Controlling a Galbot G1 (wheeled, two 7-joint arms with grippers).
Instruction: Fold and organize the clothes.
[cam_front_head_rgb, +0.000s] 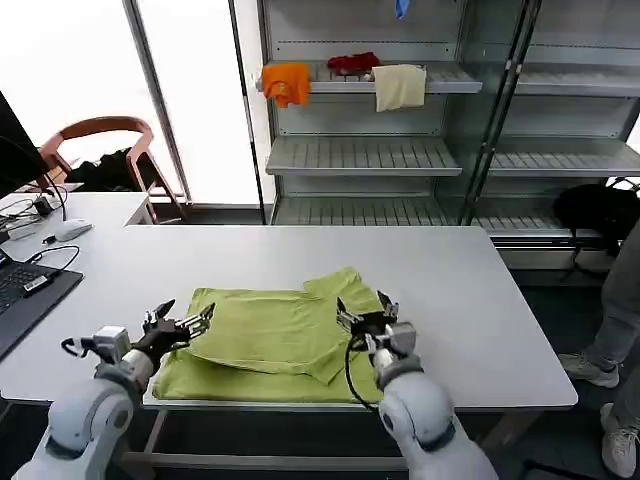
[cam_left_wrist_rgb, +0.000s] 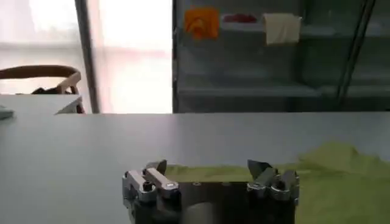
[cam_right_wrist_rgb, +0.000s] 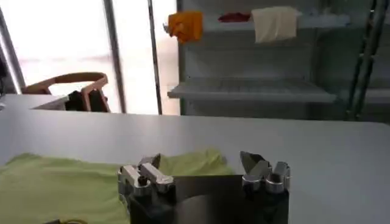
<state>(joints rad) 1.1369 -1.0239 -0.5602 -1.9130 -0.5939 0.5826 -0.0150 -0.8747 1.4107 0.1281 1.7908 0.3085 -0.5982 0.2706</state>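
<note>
The T-shirt (cam_front_head_rgb: 270, 340) lies near the worktop's (cam_front_head_rgb: 480, 290) front edge, partly folded: one flap is turned over the body, with further folds and tidying judged left. The left end effector (cam_front_head_rgb: 182, 325) at its left edge and right end effector (cam_front_head_rgb: 366, 315) over its right side both gape empty. The head view shows the fold; the wrist views show the spread fingers (cam_left_wrist_rgb: 156, 166) close up.
</note>
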